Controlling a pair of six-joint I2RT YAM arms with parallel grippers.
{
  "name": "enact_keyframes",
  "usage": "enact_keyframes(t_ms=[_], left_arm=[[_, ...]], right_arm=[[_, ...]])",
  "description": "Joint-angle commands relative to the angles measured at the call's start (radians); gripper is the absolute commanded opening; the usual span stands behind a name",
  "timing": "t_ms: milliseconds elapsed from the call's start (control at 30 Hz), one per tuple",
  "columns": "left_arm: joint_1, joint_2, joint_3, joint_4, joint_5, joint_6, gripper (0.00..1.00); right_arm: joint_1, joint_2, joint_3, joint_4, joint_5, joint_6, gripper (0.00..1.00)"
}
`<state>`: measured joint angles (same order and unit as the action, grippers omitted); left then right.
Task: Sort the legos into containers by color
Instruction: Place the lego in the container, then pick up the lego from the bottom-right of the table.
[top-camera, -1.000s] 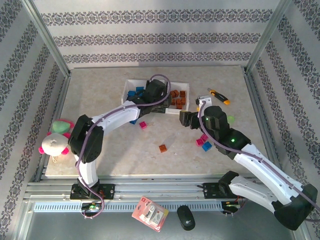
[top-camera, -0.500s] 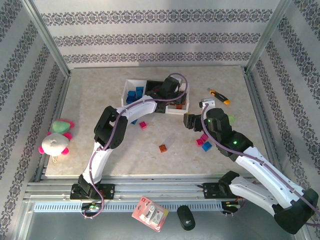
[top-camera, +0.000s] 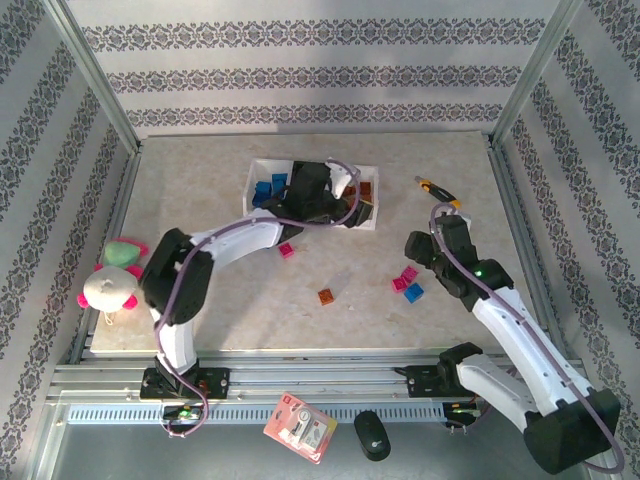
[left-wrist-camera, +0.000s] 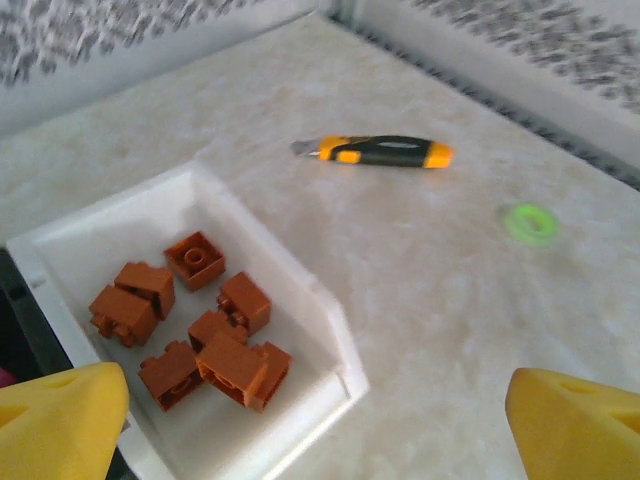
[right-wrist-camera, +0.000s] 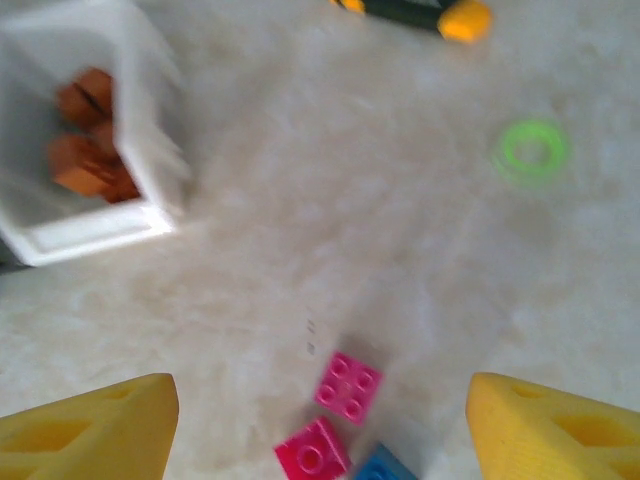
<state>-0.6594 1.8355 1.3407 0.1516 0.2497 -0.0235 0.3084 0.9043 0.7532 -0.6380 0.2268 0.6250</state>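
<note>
The left fingers (left-wrist-camera: 60, 420) had just opened above the white tray (left-wrist-camera: 305, 300) at lower left, so the orange legos (left-wrist-camera: 230, 362) lay sorted inside, while the right fingers (right-wrist-camera: 90, 425), also open, hovered over pink legos (right-wrist-camera: 348, 388).

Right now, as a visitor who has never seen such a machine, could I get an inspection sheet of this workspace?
Surface: pale marbled table, no spills seen.
Job's things: blue bricks in the left white tray; orange bricks in the right white tray; loose on the table are a pink brick, an orange brick, a pink pair and a blue brick.
Clutter: utility knife, green ring, plush toy, packet.
Grippers: left gripper open by the right white tray; right gripper open above the pink pair.
Cables: purple cables along both arms.
Surroundings: patterned walls, metal frame.
</note>
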Motion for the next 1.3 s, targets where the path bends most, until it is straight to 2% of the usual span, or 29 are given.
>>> enact_keyframes(t_ms=[0,167,333,600,800,900,1033,1167,1267], left_arm=[[-0.026,-0.110,-0.126,0.170,0.125,0.199,0.97],[-0.047,-0.262,-0.273,0.217,0.241,0.264,0.97],[-0.089,-0.362,-0.388,0.257,0.271,0.332,0.99],[-0.105,-0.434,-0.480,0.248,0.329,0.320,0.99],[-0.105,-0.450,-0.507,0.238,0.328,0.321,0.99],[-0.105,-0.452,-0.512,0.245,0.323,0.315,0.99],[-0.105,-0.460,-0.533,0.269,0.292,0.284,0.99],[-0.105,-0.496,-0.577,0.291,0.253,0.228,0.99],[-0.105,-0.542,-0.628,0.289,0.167,0.166,0.99]], right_arm=[[-0.029,0.029,-0.033,-0.131,-0.083,0.109,0.76],[-0.057,0.054,-0.099,-0.108,-0.156,0.227,0.75],[-0.071,0.095,-0.169,-0.034,-0.202,0.351,0.74],[-0.080,0.142,-0.246,0.089,-0.259,0.447,0.65],[-0.081,0.169,-0.277,0.118,-0.256,0.469,0.55],[-0.081,0.168,-0.270,0.109,-0.260,0.466,0.44],[-0.076,0.140,-0.245,0.080,-0.253,0.442,0.36],[-0.017,0.126,-0.183,0.060,-0.216,0.404,0.32],[0.060,0.161,-0.098,0.054,-0.162,0.357,0.32]])
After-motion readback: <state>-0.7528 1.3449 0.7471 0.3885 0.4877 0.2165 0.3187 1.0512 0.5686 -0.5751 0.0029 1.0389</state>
